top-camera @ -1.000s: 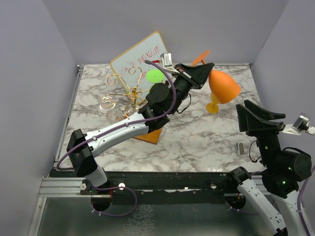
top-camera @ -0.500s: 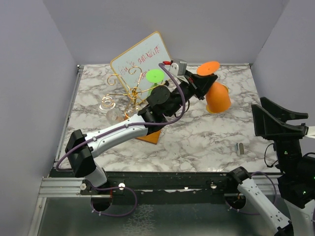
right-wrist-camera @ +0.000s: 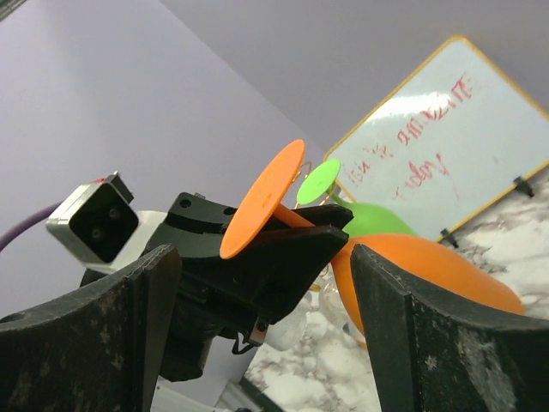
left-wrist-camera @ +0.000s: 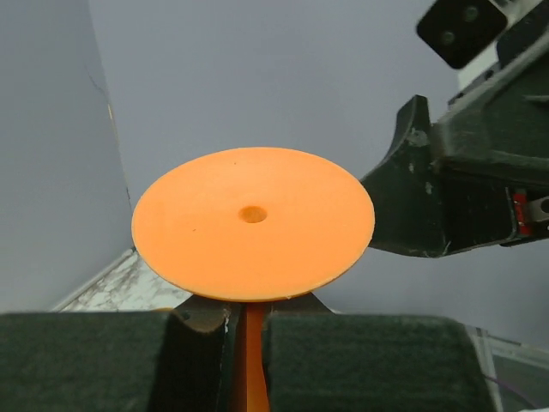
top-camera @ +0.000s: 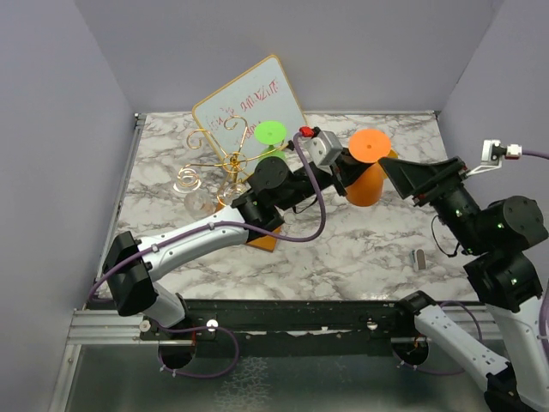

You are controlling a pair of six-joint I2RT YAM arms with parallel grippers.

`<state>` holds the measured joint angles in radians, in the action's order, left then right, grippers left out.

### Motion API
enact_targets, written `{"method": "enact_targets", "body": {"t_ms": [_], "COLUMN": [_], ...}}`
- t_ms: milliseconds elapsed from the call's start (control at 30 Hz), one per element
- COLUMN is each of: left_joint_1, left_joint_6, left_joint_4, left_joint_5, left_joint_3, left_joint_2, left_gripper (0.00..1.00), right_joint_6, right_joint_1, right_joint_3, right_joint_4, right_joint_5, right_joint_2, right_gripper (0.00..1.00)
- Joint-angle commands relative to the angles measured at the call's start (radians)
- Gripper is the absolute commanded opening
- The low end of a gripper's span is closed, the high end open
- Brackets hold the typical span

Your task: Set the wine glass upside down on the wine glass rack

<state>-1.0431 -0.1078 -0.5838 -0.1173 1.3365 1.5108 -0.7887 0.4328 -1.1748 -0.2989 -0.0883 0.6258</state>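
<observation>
The orange wine glass (top-camera: 366,176) hangs upside down, foot disc up, over the table's right middle. My left gripper (top-camera: 346,168) is shut on its stem; in the left wrist view the stem (left-wrist-camera: 249,356) sits between the pads under the foot disc (left-wrist-camera: 253,223). My right gripper (top-camera: 410,176) is open just right of the glass, not touching it. In the right wrist view (right-wrist-camera: 266,335) the glass bowl (right-wrist-camera: 429,266) lies mostly behind the right-hand finger. The gold wire wine glass rack (top-camera: 225,163) stands at the back left, with a green glass (top-camera: 271,132) hanging on it.
A tilted whiteboard (top-camera: 249,107) leans behind the rack. The rack's orange base (top-camera: 262,239) lies under my left arm. A clear glass (top-camera: 197,202) hangs low at the rack's left. A small grey piece (top-camera: 419,258) lies on the marble at the right front.
My left arm has turned the orange glass from tilted to fully upside down and shifted it slightly toward the front. My right arm has swung in from the right edge up to the glass.
</observation>
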Motion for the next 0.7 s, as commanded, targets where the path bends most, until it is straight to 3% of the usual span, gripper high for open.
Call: {"method": "enact_targets", "body": {"t_ms": [0, 267, 367, 667], "left_joint_1": [-0.006, -0.006, -0.006, -0.006], "left_joint_6": [0.139, 0.193, 0.204, 0.235], "left_joint_4": [-0.016, -0.016, -0.016, -0.016], "left_joint_5": [-0.093, -0.114, -0.124, -0.217], "left_joint_3": [-0.033, -0.070, -0.078, -0.121], "left_joint_2": [-0.043, -0.085, -0.094, -0.130], "left_gripper": [0.00, 0.00, 0.00, 0.00], "right_joint_6": [-0.126, -0.220, -0.230, -0.232], "right_joint_1": [0.004, 0.004, 0.003, 0.003], "right_joint_3": [0.017, 0.125, 0.115, 0.073], "right_joint_4": [-0.022, 0.159, 0.146, 0.099], "right_joint_5": [-0.085, -0.099, -0.091, -0.047], "right_joint_2": [-0.002, -0.058, -0.044, 0.021], "right_gripper": [0.84, 0.84, 0.82, 0.59]}}
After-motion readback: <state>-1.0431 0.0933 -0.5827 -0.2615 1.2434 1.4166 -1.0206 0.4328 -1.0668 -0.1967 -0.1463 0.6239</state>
